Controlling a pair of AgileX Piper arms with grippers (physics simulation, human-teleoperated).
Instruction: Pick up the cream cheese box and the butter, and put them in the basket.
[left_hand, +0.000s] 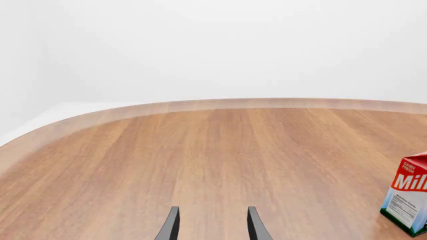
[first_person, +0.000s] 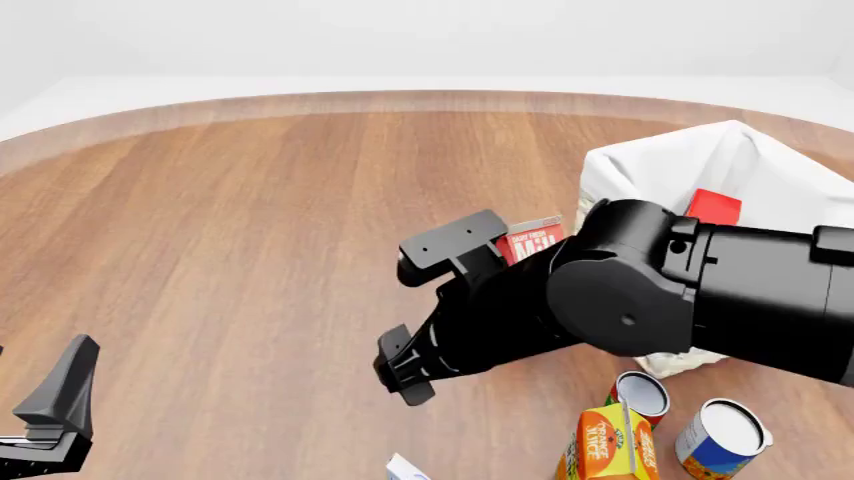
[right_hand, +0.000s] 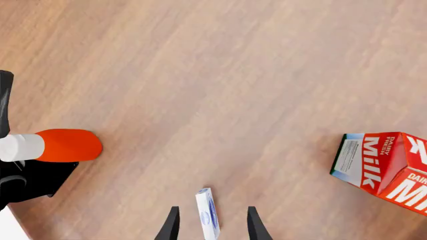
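Observation:
The cream cheese box (right_hand: 207, 216), white with blue print, stands on its thin edge on the table. It sits between the fingertips of my open right gripper (right_hand: 210, 227), with a gap on either side. In the front view only its corner (first_person: 404, 468) shows at the bottom edge, below the right arm (first_person: 627, 290). The basket (first_person: 747, 160) with its white cloth liner stands at the right. A red box (first_person: 714, 207), apparently the butter, lies inside it, its lettering hidden. My left gripper (left_hand: 210, 225) hangs open over bare wood at the near left (first_person: 54, 415).
A red-and-white milk carton (right_hand: 383, 167) stands beside the basket, half hidden behind the right arm (first_person: 534, 240). A red bottle with a white cap (right_hand: 57, 145) lies by the left arm. An orange juice carton (first_person: 607, 445) and two cans (first_person: 721, 435) stand at the near right.

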